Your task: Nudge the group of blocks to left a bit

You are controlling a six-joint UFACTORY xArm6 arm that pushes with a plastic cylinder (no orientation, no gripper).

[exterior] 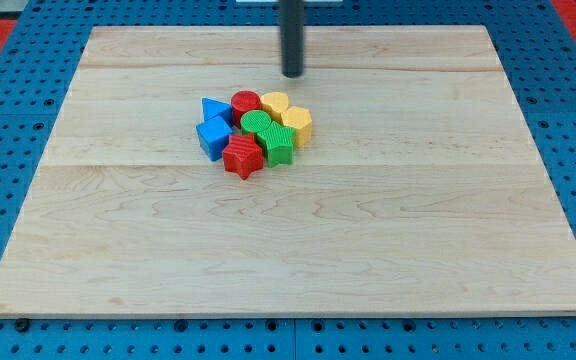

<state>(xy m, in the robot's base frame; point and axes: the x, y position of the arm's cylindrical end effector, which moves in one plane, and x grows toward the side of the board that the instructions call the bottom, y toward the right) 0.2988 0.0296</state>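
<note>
Group of blocks [256,130], packed tight near the middle of the wooden board [418,250], a shade toward the view's left and top. My tip [293,75] moving on the cluster's top side, nearest the yellow rounded block [274,103], close but not touching. No jaws to open or shut here: a bare dark rod, holding nothing.

Risks, as judged from this position:
- **Wrong side:** Stands badly placed for a leftward nudge, and needs to get round to the view's right of the yellow hexagon [297,122] first. Could clip that block or the yellow rounded block on the way, knocking the pack toward the view's bottom instead.
- **Splitting the pack:** Presses at one narrow point only, so may split the cluster rather than shift it whole. Likely to drive the yellow hexagon into the green pieces while the blue pair on the far side lags. May also squeeze the red star [242,157] and the red cylinder [246,102] out at the bottom and top edges.
- **Overshoot:** Too long a stroke, and likely goes past "a bit".

Count: eight blocks in all.
- **Blue:** two, a blue triangle [215,108] and a blue angular block [212,137].
- **Red:** two, the star and the cylinder.
- **Yellow:** two, the rounded one and the hexagon.
- **Green:** two, a green round block [258,123] and a green angular block [279,144].

One rod, one board.
</note>
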